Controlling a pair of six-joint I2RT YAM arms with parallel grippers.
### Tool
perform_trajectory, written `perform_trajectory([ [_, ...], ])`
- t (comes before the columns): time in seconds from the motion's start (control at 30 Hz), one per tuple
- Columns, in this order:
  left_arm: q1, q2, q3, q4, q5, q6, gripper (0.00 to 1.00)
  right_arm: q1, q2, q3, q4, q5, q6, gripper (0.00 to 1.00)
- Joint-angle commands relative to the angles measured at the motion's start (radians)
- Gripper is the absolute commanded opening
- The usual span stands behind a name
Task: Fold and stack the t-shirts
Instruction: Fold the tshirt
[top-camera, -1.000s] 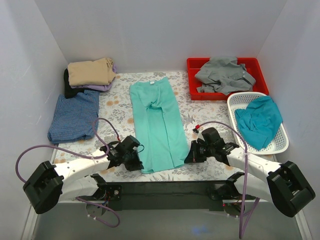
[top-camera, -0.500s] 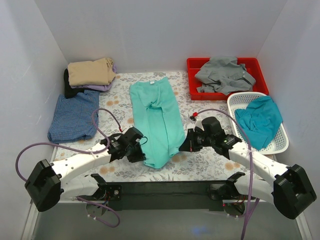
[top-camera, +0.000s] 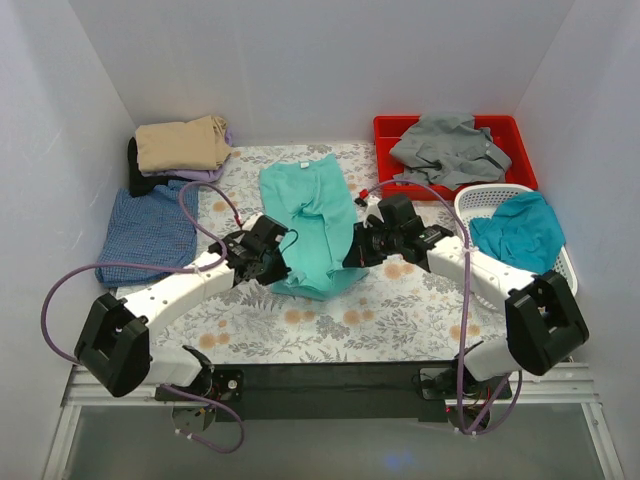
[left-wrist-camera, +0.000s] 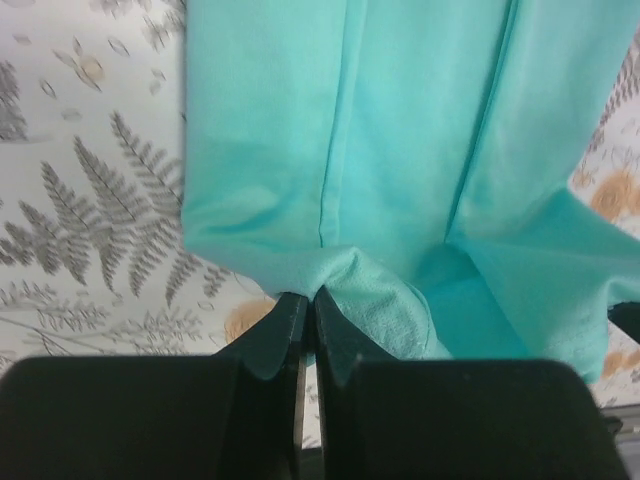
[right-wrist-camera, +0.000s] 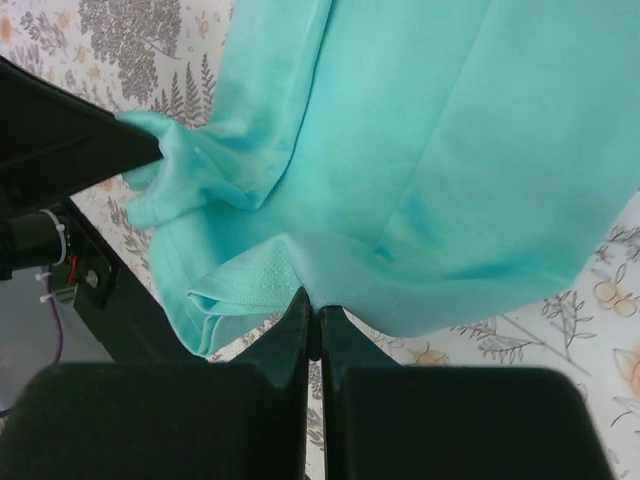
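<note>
— Mint-green t-shirt (top-camera: 308, 215): where does it lie?
— Middle of the flowered table (top-camera: 340, 322). Collar end is flat toward the far wall. Near end is raised and bunched in a loose fold.
— Start from the left, then.
— Far-left corner: a folded pile (top-camera: 150, 178) with a tan t-shirt (top-camera: 180, 143) on top. Just in front of it, a blue t-shirt (top-camera: 150, 232) lies spread on the table.
— And the left gripper (left-wrist-camera: 308, 305)?
— At the mint shirt's left edge. On my wrist view I see the fingers pinched together on a corner of the fabric.
— The right gripper (right-wrist-camera: 313, 305)?
— At the right edge, jaws closed on a fold of the hem.
— Further right?
— A red bin (top-camera: 382, 165) at the far right with a grey t-shirt (top-camera: 445, 148) crumpled in it. A white basket (top-camera: 470, 200) sits just in front, with a teal t-shirt (top-camera: 520, 240) inside.
</note>
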Motion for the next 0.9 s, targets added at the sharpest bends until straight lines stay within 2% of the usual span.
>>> perform_trajectory([
  [0.0, 0.104, 0.024, 0.052, 0.052, -0.021, 0.102, 0.0, -0.025, 0.072, 0.11, -0.034, 0.01, -0.075, 0.01],
  [0.2, 0.195, 0.136, 0.13, 0.109, 0.009, 0.177, 0.0, -0.073, 0.204, 0.237, -0.051, -0.017, -0.115, 0.01],
  [0.5, 0.261, 0.352, 0.264, 0.158, 0.061, 0.242, 0.0, -0.148, 0.373, 0.369, -0.058, -0.093, -0.145, 0.01],
  [0.77, 0.315, 0.377, 0.284, 0.195, 0.064, 0.251, 0.0, -0.188, 0.505, 0.499, -0.069, -0.162, -0.168, 0.01],
  [0.8, 0.321, 0.38, 0.29, 0.19, 0.061, 0.252, 0.0, -0.189, 0.518, 0.518, -0.069, -0.157, -0.171, 0.09],
  [0.83, 0.322, 0.383, 0.292, 0.192, 0.061, 0.255, 0.14, -0.191, 0.524, 0.523, -0.069, -0.153, -0.176, 0.18],
  [0.87, 0.325, 0.386, 0.293, 0.193, 0.066, 0.261, 0.37, -0.194, 0.525, 0.53, -0.069, -0.153, -0.184, 0.28],
])
